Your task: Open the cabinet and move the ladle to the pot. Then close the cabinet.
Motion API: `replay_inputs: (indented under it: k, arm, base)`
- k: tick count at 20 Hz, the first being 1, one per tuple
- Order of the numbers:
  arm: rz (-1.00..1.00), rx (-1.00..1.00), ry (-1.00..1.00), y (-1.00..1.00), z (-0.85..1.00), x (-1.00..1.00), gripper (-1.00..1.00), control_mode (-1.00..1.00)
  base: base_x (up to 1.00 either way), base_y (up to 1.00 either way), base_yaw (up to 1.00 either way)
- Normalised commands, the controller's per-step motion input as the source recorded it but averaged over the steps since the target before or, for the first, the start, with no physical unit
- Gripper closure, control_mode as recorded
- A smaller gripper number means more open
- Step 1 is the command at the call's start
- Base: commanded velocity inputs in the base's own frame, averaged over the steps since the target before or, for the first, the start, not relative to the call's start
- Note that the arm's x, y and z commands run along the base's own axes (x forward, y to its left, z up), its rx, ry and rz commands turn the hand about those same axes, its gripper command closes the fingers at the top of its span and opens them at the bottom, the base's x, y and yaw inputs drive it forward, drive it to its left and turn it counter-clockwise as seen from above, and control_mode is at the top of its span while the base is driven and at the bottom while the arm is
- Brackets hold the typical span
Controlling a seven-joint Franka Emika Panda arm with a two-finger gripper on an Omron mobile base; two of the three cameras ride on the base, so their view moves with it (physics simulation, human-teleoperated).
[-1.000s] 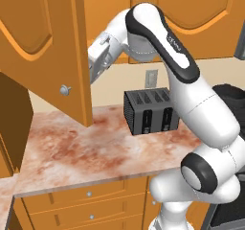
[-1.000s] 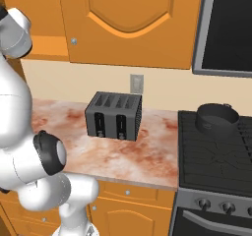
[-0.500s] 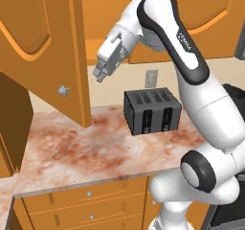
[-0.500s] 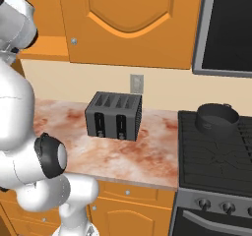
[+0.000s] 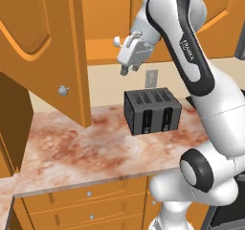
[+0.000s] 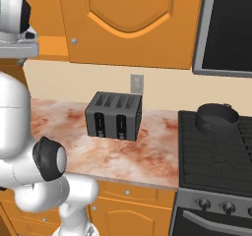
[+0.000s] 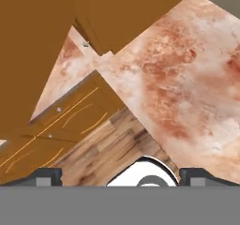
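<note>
The cabinet's left door (image 5: 45, 47) stands swung out over the counter, its knob (image 5: 62, 90) facing me. Its right door (image 6: 130, 18) is shut. My gripper (image 5: 125, 70) hangs open and empty in front of the opening, fingers pointing down, above the toaster's left end. In the hand view the fingertips (image 7: 44, 175) sit far apart at the bottom corners, looking down on the countertop (image 7: 187, 78). A small pale round thing (image 5: 116, 41) shows just left of the hand at the opening's lower edge; I cannot tell if it is the ladle. The dark pot (image 6: 216, 118) sits on the stove.
A black slotted toaster (image 5: 152, 110) stands on the marbled counter below the hand. The black stove (image 6: 216, 156) lies to the right with a microwave (image 6: 229, 28) above it. Orange drawers (image 5: 91, 205) run under the counter. The open door overhangs the counter's left part.
The arm has swung to the right, carrying the hand away from the open door's edge to the front of the opening. The jaws stayed open. The door has not moved.
</note>
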Motion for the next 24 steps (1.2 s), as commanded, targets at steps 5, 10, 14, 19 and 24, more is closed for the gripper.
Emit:
replay_inputs:
  k: [5,10,14,19,24]
  arm:
    - [-0.32,-0.21,-0.13,-0.81,0.00,0.27,-1.00,-1.00]
    - [-0.29,-0.05,0.00,-0.84,0.00,0.39,-1.00,-1.00]
    - [-0.24,0.00,-0.02,-0.67,0.00,0.34,-1.00,-1.00]
    - [-0.15,0.00,-0.24,-0.34,-0.22,0.09,-1.00,-1.00]
    - [-0.11,0.00,-0.38,-0.08,-0.32,-0.02,-1.00,-1.00]
  base:
    - [0.00,0.00,0.00]
    - [0.00,0.00,0.00]
    - [0.00,0.00,0.00]
    - [0.00,0.00,0.00]
    - [0.00,0.00,0.00]
